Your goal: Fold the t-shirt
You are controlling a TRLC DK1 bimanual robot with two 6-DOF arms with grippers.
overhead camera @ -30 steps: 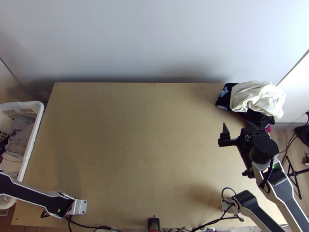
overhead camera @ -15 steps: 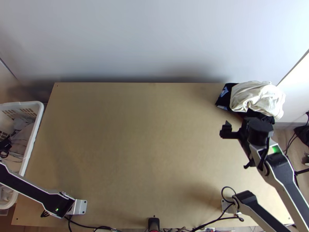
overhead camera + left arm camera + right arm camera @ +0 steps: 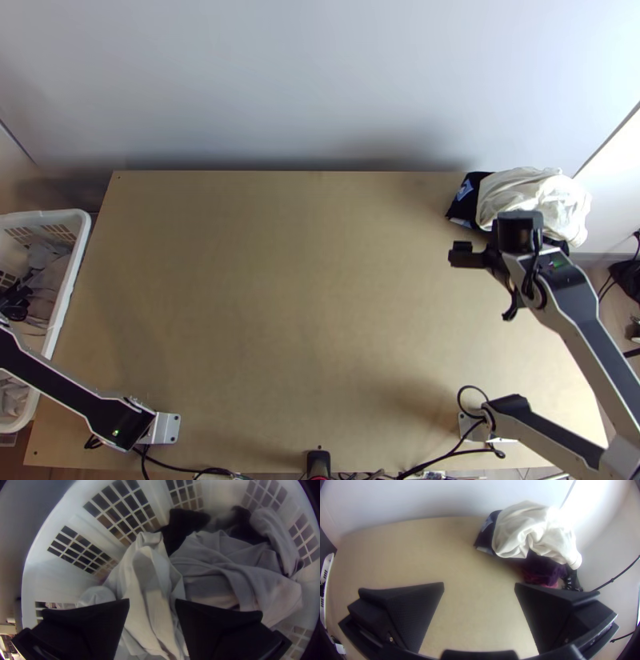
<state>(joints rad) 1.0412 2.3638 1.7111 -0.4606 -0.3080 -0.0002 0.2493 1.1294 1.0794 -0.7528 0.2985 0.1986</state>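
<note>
In the top view my left gripper [image 3: 14,302] is over the white basket at the left. The left wrist view has that gripper [image 3: 152,601] open above bunched clothes, with a light grey cloth [image 3: 146,580] between and below its fingers; I cannot tell which is the t-shirt. My right gripper [image 3: 480,254] hangs over the table's right part, just in front of the clothes pile. In the right wrist view the gripper [image 3: 479,585] stands open, with bare wood beyond its fingers.
A pile with a cream cloth [image 3: 532,196] over dark clothes lies at the table's back right corner. The basket [image 3: 68,288] stands against the left edge of the table [image 3: 296,296]. Cables run along the near edge.
The right arm has moved up the picture toward the clothes pile. My left gripper has moved slightly farther up the picture over the basket.
</note>
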